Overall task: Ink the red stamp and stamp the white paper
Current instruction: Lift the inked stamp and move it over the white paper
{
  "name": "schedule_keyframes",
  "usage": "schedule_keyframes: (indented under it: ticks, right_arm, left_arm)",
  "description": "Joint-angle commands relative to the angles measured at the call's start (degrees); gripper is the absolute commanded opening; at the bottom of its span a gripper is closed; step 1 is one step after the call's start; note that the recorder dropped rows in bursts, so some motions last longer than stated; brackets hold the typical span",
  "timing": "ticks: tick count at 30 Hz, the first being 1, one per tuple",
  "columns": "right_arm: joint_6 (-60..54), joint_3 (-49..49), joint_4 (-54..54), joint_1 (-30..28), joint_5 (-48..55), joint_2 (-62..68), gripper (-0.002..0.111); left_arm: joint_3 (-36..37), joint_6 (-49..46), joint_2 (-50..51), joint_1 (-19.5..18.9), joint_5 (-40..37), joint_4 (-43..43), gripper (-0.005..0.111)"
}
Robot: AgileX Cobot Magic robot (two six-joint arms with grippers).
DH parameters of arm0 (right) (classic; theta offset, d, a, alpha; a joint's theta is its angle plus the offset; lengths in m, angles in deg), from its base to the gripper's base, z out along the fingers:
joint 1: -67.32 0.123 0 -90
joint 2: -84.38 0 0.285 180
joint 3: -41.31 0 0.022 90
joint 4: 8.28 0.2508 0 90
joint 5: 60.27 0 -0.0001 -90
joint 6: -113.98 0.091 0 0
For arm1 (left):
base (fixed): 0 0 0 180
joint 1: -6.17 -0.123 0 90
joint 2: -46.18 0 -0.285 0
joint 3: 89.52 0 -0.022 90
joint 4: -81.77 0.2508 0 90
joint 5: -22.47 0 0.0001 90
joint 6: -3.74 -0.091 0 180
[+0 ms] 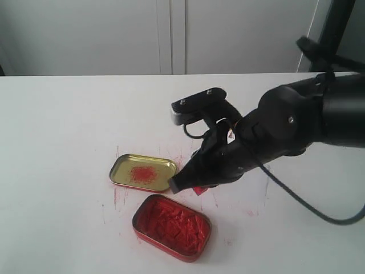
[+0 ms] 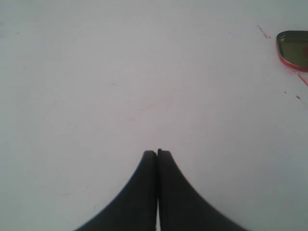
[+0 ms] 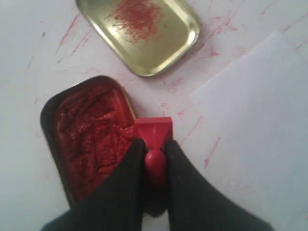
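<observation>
My right gripper (image 3: 154, 147) is shut on the knob of the red stamp (image 3: 153, 131), whose rectangular base hangs just beside the rim of the red ink tin (image 3: 91, 137). In the exterior view the stamp (image 1: 198, 189) peeks out red under the right gripper (image 1: 185, 184), between the ink tin (image 1: 172, 226) and the white paper (image 1: 245, 197). The paper (image 3: 260, 110) lies on the side of the stamp away from the tin; no stamp mark shows on its visible part. My left gripper (image 2: 157, 152) is shut and empty over bare table.
The gold tin lid (image 1: 142, 172), smeared red inside, lies open beyond the ink tin; its edge (image 2: 293, 48) shows in the left wrist view. Red scratches mark the white tabletop (image 1: 68, 131) around both tins. The right arm (image 1: 296, 117) reaches in from the right.
</observation>
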Motion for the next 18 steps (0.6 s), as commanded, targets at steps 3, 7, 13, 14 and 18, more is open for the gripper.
schedule_keyframes:
  ticks: [3,7,13,14,18]
  right_arm:
    - [0.93,4.51,-1.27,-5.05,5.23,0.39,0.000]
    - [4.42,9.08,-7.46,-5.29,10.25,3.51,0.000]
    - [5.89,14.91,-11.78,-5.53,14.56,9.37,0.000]
    - [5.89,15.69,-11.65,-5.72,15.02,10.39,0.000]
    - [5.89,17.36,-11.76,-6.55,14.91,13.86,0.000]
  left_arm:
    - [0.38,0.05,-0.22,-0.08,-0.49,0.04,0.000]
    - [0.38,0.05,-0.22,-0.08,-0.49,0.04,0.000]
    - [0.38,0.05,-0.22,-0.08,-0.49,0.04,0.000]
    - [0.38,0.05,-0.22,-0.08,-0.49,0.04,0.000]
    - [0.38,0.05,-0.22,-0.08,-0.49,0.04,0.000]
